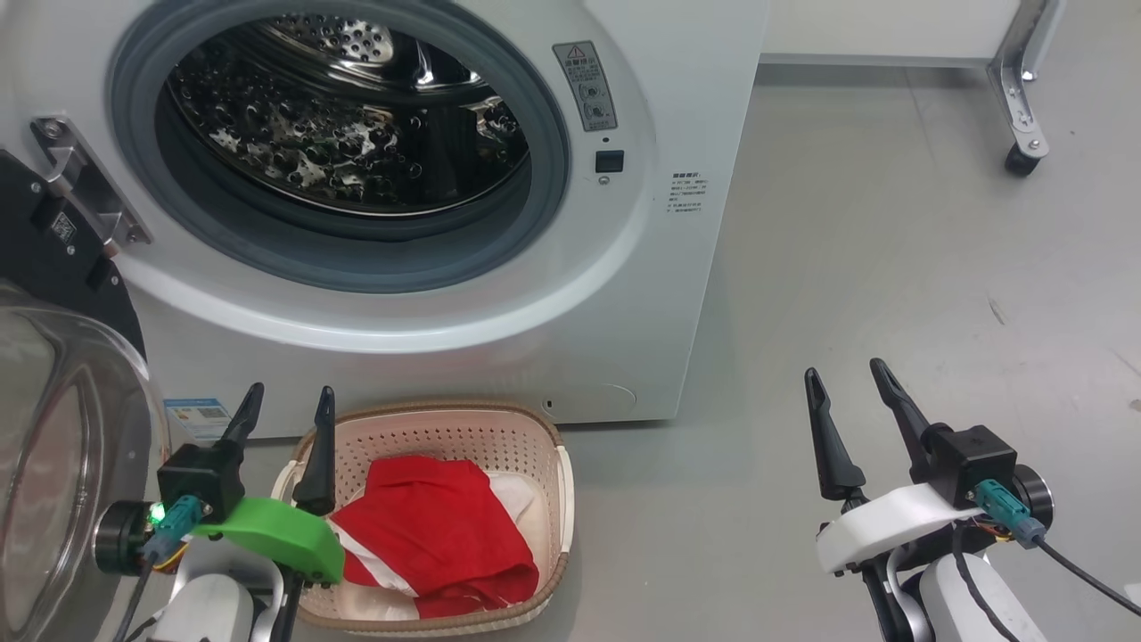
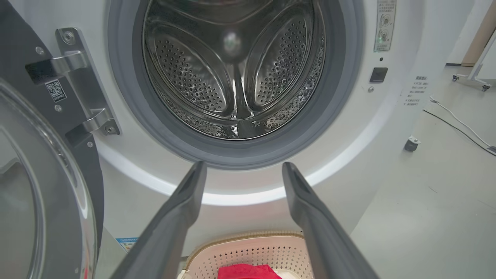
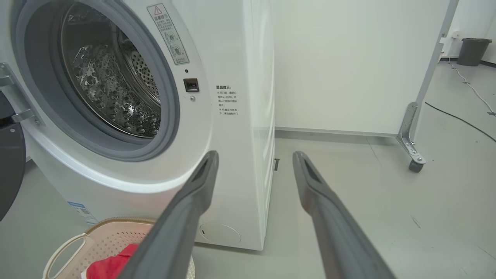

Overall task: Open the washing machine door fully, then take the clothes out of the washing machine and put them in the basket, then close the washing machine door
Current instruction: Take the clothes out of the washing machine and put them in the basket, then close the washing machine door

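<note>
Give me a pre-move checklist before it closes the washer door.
1. Drum empty of clothes: ok, no fabric seen inside.
2. Red garment in the basket: ok.
3. Washing machine door swung open on the hinge side: ok.
4. Left gripper open and empty, beside the door: ok.
5. Right gripper open and empty: ok.
6. Basket clear of the door's swing: cannot tell.
</note>
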{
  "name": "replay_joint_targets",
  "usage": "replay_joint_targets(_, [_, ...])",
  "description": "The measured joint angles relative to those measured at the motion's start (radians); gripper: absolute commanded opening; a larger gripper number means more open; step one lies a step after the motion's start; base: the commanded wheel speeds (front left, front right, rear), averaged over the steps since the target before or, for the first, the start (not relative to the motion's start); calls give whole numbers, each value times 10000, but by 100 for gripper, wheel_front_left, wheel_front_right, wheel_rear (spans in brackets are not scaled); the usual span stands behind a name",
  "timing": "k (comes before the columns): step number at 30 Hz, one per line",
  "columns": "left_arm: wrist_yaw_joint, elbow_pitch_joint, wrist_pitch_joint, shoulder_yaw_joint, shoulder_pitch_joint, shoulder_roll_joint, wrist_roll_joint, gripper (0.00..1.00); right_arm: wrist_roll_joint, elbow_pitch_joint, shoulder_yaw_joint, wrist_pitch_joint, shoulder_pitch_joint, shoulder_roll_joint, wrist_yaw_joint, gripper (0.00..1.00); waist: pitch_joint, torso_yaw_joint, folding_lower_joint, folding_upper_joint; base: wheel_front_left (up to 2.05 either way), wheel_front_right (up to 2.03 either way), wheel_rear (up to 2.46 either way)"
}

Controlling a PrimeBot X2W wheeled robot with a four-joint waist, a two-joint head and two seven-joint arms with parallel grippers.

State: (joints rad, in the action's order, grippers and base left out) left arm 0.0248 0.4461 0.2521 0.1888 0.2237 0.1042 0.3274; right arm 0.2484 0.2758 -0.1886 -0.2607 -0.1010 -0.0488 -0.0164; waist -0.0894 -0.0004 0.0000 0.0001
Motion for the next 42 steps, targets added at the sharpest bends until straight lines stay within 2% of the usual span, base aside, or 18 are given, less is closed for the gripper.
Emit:
replay_joint_targets(15, [-215, -1319, -150, 127, -1414, 25, -27, 100, -38, -113, 81, 0, 598, 23, -2, 100, 575, 34, 0, 0, 0, 0, 0])
replay_joint_targets(42, [-675, -3181, -1032, 209, -2476, 249, -69, 100, -77, -351, 146, 0, 861, 35, -31, 100, 656, -15, 0, 0, 0, 0, 0])
